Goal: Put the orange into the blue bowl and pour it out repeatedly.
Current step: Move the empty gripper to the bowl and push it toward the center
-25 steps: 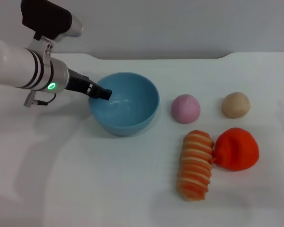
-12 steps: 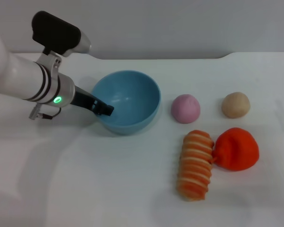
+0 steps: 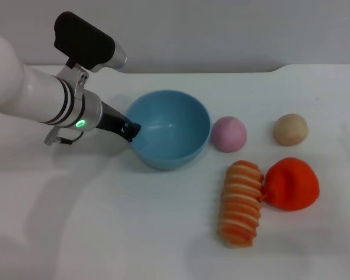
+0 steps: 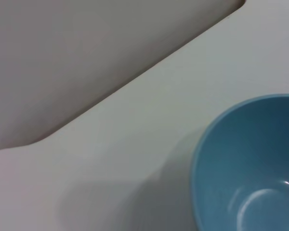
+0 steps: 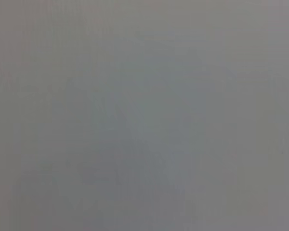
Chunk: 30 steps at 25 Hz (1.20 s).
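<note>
Head view | left end effector (image 3: 130, 129) reaches sideways, clamped on blue bowl (image 3: 175, 137) rim | orange (image 3: 291, 184) touches striped roll

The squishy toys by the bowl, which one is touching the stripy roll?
The bright red-orange soft toy orange. It presses against the orange-and-cream striped roll; the pink ball and beige ball sit apart, farther back.

1. The blue bowl (image 3: 170, 129) (image 4: 250, 168) looks like smooth plastic with a soft gloss.
2. The orange (image 3: 291, 183) has a matt, soft, slightly wrinkled skin.
3. The striped roll (image 3: 241, 203) is matt and ribbed.
4. The worktop (image 3: 134, 221) is white, smooth and matt.
5. The left arm (image 3: 41, 99) has a glossy white shell.
</note>
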Available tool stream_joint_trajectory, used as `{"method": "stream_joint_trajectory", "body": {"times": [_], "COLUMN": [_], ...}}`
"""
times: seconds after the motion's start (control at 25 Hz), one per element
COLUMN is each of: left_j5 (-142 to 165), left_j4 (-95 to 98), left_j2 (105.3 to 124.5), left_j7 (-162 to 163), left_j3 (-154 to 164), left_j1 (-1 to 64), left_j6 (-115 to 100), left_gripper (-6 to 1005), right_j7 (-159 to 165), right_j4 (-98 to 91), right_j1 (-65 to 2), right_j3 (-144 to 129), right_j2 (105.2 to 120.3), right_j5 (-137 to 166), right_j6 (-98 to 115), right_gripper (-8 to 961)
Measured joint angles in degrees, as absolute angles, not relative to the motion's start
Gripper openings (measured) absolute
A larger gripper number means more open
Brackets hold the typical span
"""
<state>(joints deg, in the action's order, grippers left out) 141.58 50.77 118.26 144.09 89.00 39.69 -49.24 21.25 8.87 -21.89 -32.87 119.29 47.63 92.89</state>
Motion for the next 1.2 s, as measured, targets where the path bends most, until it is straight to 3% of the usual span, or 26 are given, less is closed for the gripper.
{"method": "stream_joint_trajectory", "body": {"times": [0.16, 0.48, 0.68, 0.8, 1.2], "left_j5": [141.45, 142.92, 150.37, 153.95, 155.56], "left_j4": [51.13, 55.41, 58.47, 58.69, 59.68], "left_j2": [118.23, 117.78, 117.70, 117.71, 117.80], "left_j7": [142.42, 142.27, 144.22, 144.90, 144.96], "left_j3": [89.29, 88.51, 80.59, 75.82, 73.90], "left_j1": [39.48, 39.19, 43.58, 47.62, 49.41], "left_j6": [-48.98, -50.95, -62.41, -71.88, -76.14], "left_gripper": [139, 52, -4, -2, 0], "right_j7": [21.25, 21.86, 29.14, 41.56, 91.53], "right_j4": [8.74, 8.51, 5.06, -3.50, -39.82], "right_j1": [-21.89, -22.03, -22.73, -22.90, -26.44], "right_j3": [-32.65, -32.87, -32.93, -32.94, -35.51], "right_j2": [119.27, 119.03, 118.58, 118.49, 118.54], "right_j5": [47.63, 47.74, 52.79, 60.63, 98.36], "right_j6": [92.81, 90.49, 86.55, 80.81, 70.53], "right_gripper": [768, 767, 767, 767, 768]}}
